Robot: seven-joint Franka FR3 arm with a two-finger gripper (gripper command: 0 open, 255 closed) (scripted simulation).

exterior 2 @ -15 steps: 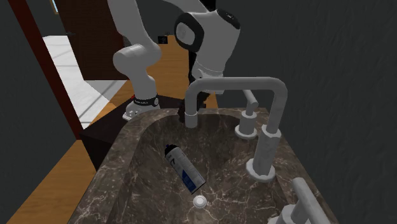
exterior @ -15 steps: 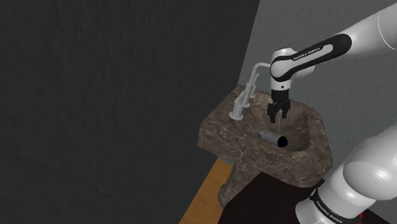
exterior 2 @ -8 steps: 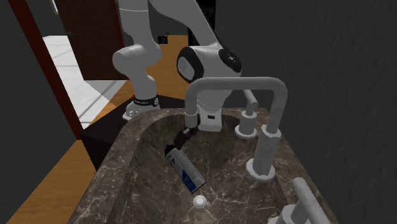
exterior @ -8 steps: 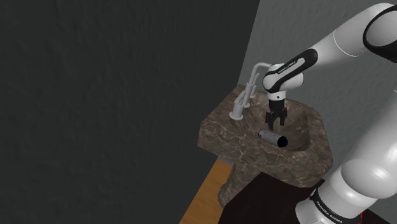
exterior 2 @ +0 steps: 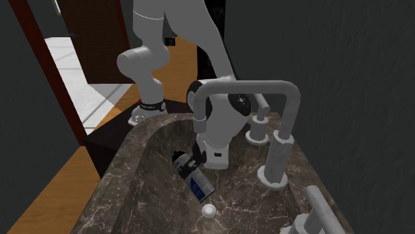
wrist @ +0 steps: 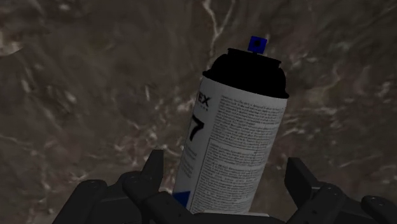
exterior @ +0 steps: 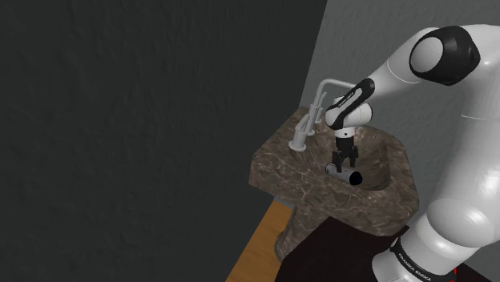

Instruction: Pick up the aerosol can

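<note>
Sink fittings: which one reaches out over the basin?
The tall arched spout: its pipe bends out over the basin. The short knob and the bar sit at the rim.

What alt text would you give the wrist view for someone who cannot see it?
A white spray can with a black top and small blue nozzle lies on a brown marbled sink basin. The open black fingers of the robot's tool stand apart on either side of it.

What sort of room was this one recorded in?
Most likely a bathroom or washroom: a dark marbled stone basin on a pedestal, a grey faucet arching over it, and a drain in its bottom near the aerosol can.
</note>
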